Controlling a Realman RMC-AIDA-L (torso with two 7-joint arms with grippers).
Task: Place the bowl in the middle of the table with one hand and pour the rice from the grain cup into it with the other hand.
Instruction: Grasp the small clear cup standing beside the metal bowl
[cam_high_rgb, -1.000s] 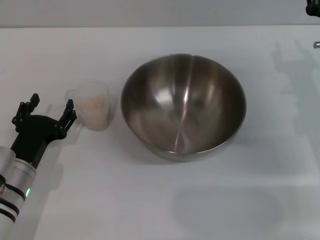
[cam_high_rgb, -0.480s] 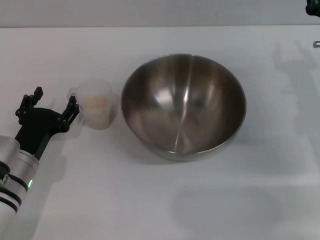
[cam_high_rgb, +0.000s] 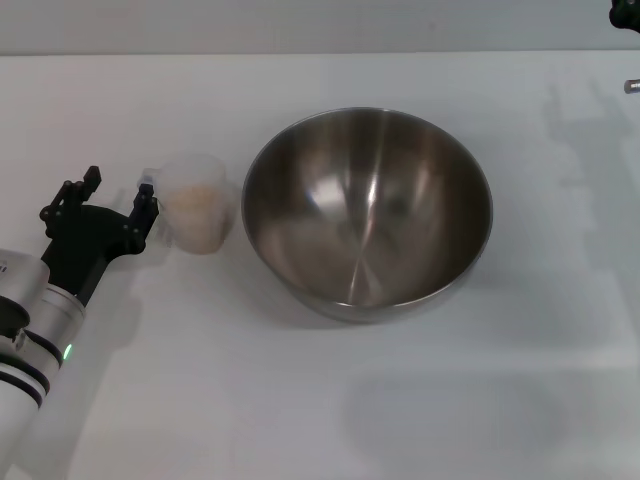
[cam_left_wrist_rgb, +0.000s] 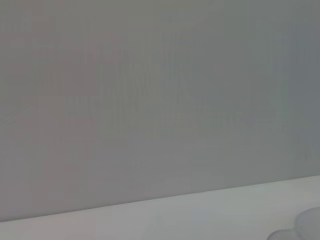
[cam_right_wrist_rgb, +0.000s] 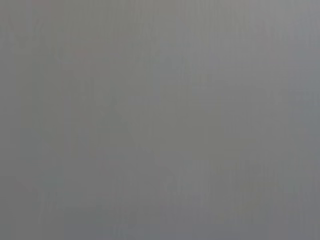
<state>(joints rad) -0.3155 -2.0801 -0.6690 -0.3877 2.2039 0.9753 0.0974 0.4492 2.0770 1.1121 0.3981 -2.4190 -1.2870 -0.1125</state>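
The steel bowl (cam_high_rgb: 367, 210) stands empty near the middle of the white table (cam_high_rgb: 300, 400). The clear grain cup (cam_high_rgb: 196, 203) stands just left of the bowl, with pale rice (cam_high_rgb: 195, 200) inside and its handle toward the left. My left gripper (cam_high_rgb: 120, 197) is open, just left of the cup, with its right finger close beside the cup's handle. A rim of the cup shows in a corner of the left wrist view (cam_left_wrist_rgb: 305, 227). Only a dark bit of the right arm (cam_high_rgb: 626, 14) shows at the top right corner of the head view; its gripper is out of view.
The table's far edge (cam_high_rgb: 300, 54) meets a grey wall. A small metal part (cam_high_rgb: 632, 87) pokes in at the right edge. The right wrist view shows only plain grey.
My left gripper has moved forward and to the right, closing in on the cup's handle. The bowl has not moved; the cup has shifted slightly back and to the right.
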